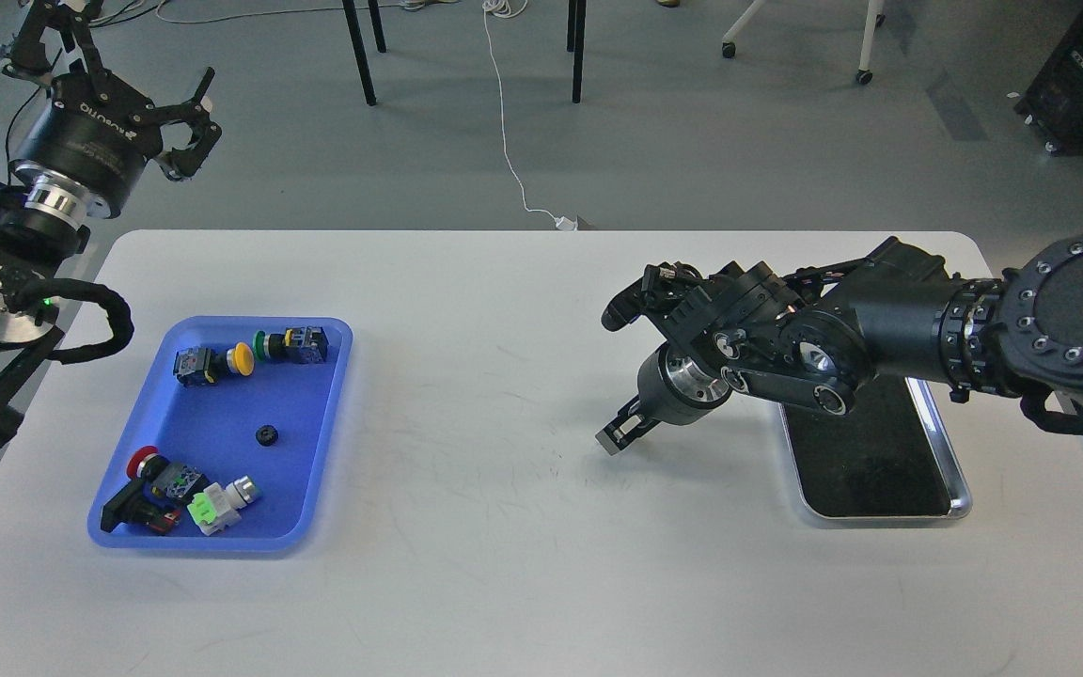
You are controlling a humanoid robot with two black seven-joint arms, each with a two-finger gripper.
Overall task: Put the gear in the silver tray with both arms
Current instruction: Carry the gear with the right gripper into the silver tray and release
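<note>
The gear (pixel 266 434) is small, black and round, and lies in the middle of the blue tray (pixel 316 489) at the left. The silver tray (pixel 960 489) lies at the right, its dark floor bare where it shows. Its far end is covered by my right arm. My left gripper (pixel 196 120) is open and empty, held high beyond the table's far left corner. My right gripper (pixel 619 434) points down-left just above the table, left of the silver tray. Its fingers look dark and narrow, with nothing seen in them.
The blue tray also holds several push-button switches: a yellow one (pixel 241 357), a green one (pixel 261 344), a red one (pixel 143 462) and a white-green one (pixel 217 503). Chair legs and a white cable (pixel 504 113) are on the floor beyond the table.
</note>
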